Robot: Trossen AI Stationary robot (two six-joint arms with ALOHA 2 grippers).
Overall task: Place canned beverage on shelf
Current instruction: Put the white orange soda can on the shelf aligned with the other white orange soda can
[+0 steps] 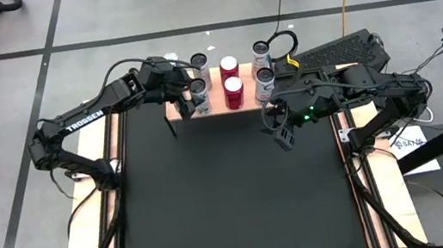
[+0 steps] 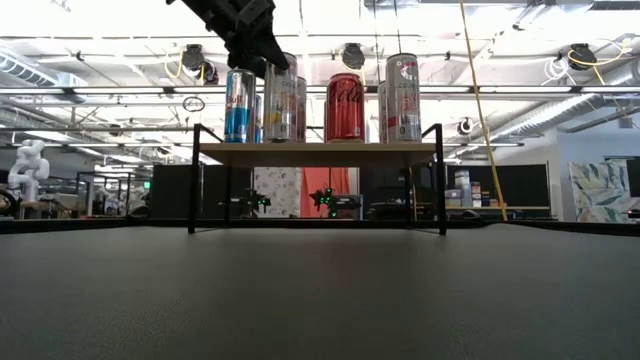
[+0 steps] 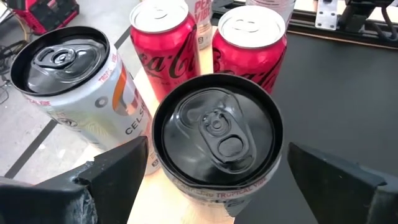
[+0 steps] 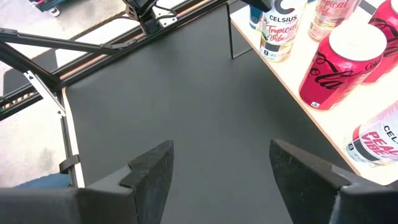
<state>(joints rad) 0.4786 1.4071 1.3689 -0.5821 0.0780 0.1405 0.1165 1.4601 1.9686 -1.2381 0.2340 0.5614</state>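
Observation:
The shelf [image 2: 320,154] stands at the table's far edge on thin black legs and carries several upright cans. Two red cans [image 1: 233,87] stand in its middle and silver cans [image 1: 264,77] at its right end. My left gripper [image 1: 190,95] is open at the shelf's left part. Its fingers [image 3: 118,171] stand on either side of a black-topped silver can [image 3: 217,134], which rests upright on the board. A gap shows at one finger; the other is very close. My right gripper [image 1: 282,137] hangs open over the black mat with nothing between its fingers.
A second black-topped silver can [image 3: 68,74] stands just behind the one between my left fingers, and a blue can [image 2: 240,105] shows at the shelf's left end. The black mat [image 1: 231,192] in front of the shelf is bare. Cables and a dark box [image 1: 342,53] lie beyond the shelf's right end.

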